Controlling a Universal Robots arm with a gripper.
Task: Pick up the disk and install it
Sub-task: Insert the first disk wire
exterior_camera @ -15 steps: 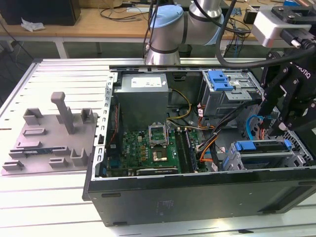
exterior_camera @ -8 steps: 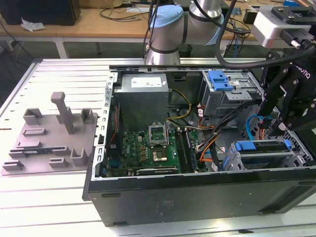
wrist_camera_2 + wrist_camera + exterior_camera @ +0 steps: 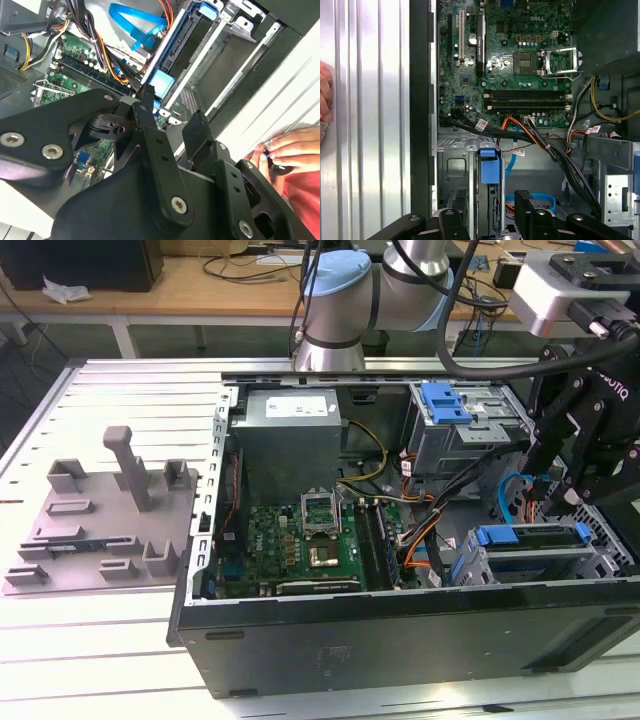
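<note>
My gripper (image 3: 489, 207), fingers spread and grasping nothing, straddles the disk (image 3: 489, 167) sitting in the cage (image 3: 497, 568) at the exterior view's right.

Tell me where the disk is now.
The disk sits edge-on in the lower drive cage at the exterior view's right, just below the end effector.

Above the lower drive cage (image 3: 451, 167) the way is clear for the claw (image 3: 487, 207), whose spread fingers hang over the edge-on disk (image 3: 489, 170). Black and orange cables (image 3: 535, 137) and a blue cable (image 3: 510, 490) crowd the gap toward the upper drive cage (image 3: 465, 440). Beyond the case wall (image 3: 420, 125), a person's hand (image 3: 287, 147) lies on the table (image 3: 370, 150).
</note>
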